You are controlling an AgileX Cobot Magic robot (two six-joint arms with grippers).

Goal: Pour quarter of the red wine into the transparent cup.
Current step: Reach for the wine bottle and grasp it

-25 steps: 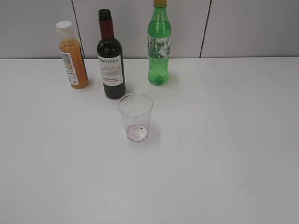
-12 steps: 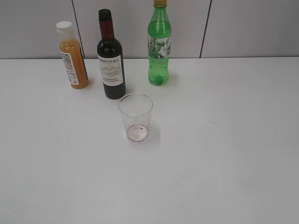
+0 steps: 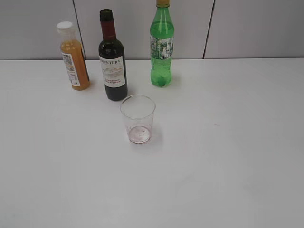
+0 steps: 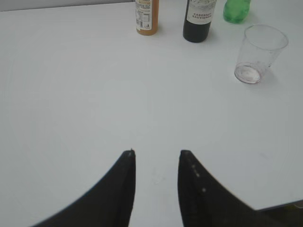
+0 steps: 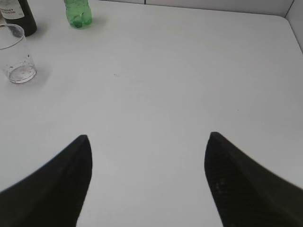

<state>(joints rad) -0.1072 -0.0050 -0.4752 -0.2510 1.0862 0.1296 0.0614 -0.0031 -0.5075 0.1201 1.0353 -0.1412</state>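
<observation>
The red wine [image 3: 113, 61] is a dark bottle with maroon neck foil and a white label, standing upright at the back of the white table; its lower part also shows as the red wine [image 4: 199, 20] and the red wine [image 5: 19, 14]. Just in front of it stands the transparent cup [image 3: 137, 118], upright, with reddish residue at its bottom, also seen as the cup [image 4: 259, 53] and the cup [image 5: 15, 59]. My left gripper [image 4: 156, 153] is open and empty, far from the bottle. My right gripper [image 5: 147, 137] is wide open and empty over bare table. Neither gripper shows in the exterior view.
An orange juice bottle [image 3: 73, 56] stands left of the wine and a green soda bottle [image 3: 162, 45] right of it, both near the grey back wall. The white table [image 3: 228, 156] stretches forward and right; its near edge [image 4: 279, 204] shows at the left wrist view's corner.
</observation>
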